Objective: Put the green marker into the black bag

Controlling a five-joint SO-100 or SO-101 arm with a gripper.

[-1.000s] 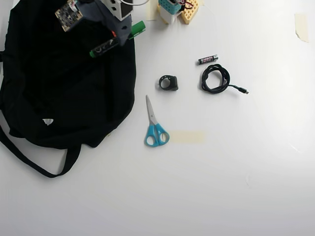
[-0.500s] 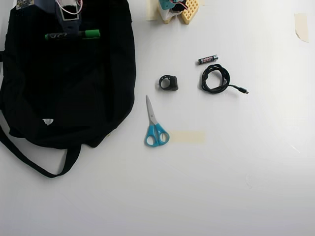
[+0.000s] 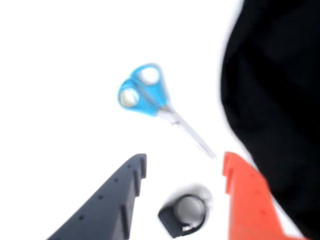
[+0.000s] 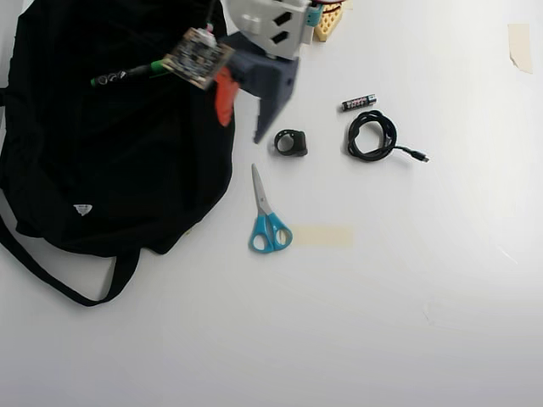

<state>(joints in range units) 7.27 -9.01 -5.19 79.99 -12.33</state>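
Note:
The black bag (image 4: 102, 161) lies at the left of the table in the overhead view, and fills the right side of the wrist view (image 3: 280, 100). The green marker (image 4: 127, 75) lies on the bag near its top, with one end hidden under the arm's camera board. It does not show in the wrist view. My gripper (image 4: 240, 129) hangs open and empty just right of the bag's edge. In the wrist view the gripper (image 3: 184, 157) shows a dark finger on the left and an orange finger on the right.
Blue-handled scissors (image 4: 267, 220) (image 3: 150, 95) lie below the gripper in the overhead view. A small black ring-shaped object (image 4: 291, 142) (image 3: 184, 215) sits beside the dark finger. A battery (image 4: 359, 103), a coiled black cable (image 4: 373, 137) and a tape strip (image 4: 322, 236) lie to the right.

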